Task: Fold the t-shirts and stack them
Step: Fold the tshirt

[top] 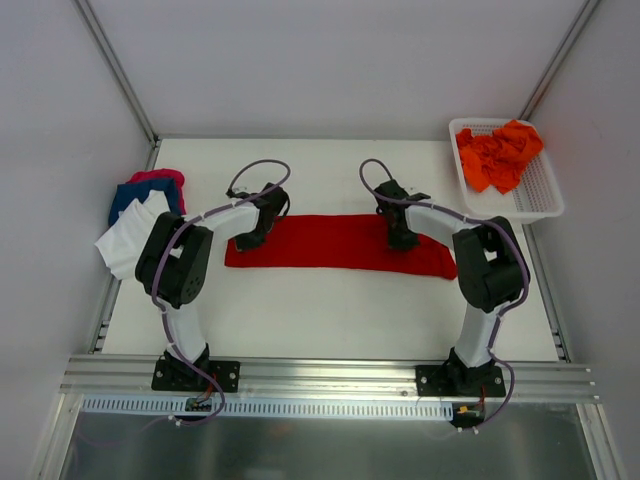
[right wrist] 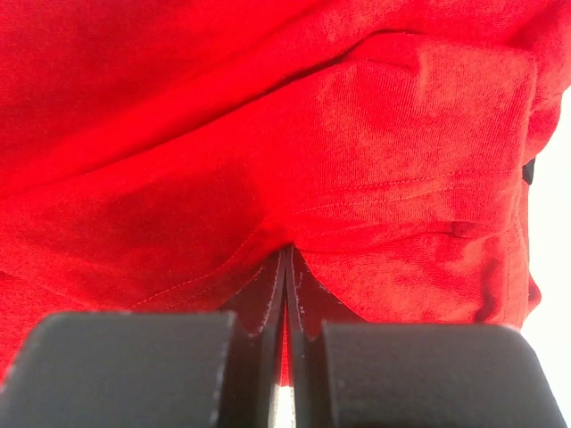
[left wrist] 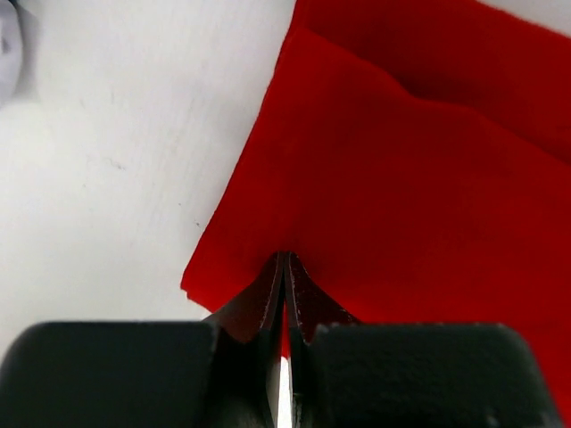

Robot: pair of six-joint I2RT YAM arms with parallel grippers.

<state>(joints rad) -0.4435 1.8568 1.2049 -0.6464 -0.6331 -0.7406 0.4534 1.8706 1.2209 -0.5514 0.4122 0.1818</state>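
Note:
The deep red t-shirt (top: 335, 245) lies folded into a long band across the middle of the table. My left gripper (top: 252, 240) is shut on its left end, with cloth pinched between the fingers in the left wrist view (left wrist: 286, 259). My right gripper (top: 402, 240) is shut on the shirt near its right end, pinching a hemmed fold in the right wrist view (right wrist: 287, 251). Several bright orange t-shirts (top: 500, 155) lie crumpled in the white mesh basket (top: 545, 200) at the back right. White (top: 128, 240), blue (top: 130, 197) and pink (top: 160, 178) t-shirts are piled at the left edge.
The table (top: 330, 320) has a metal rail along its near edge and white walls on three sides. Both arm bases stand at the near edge.

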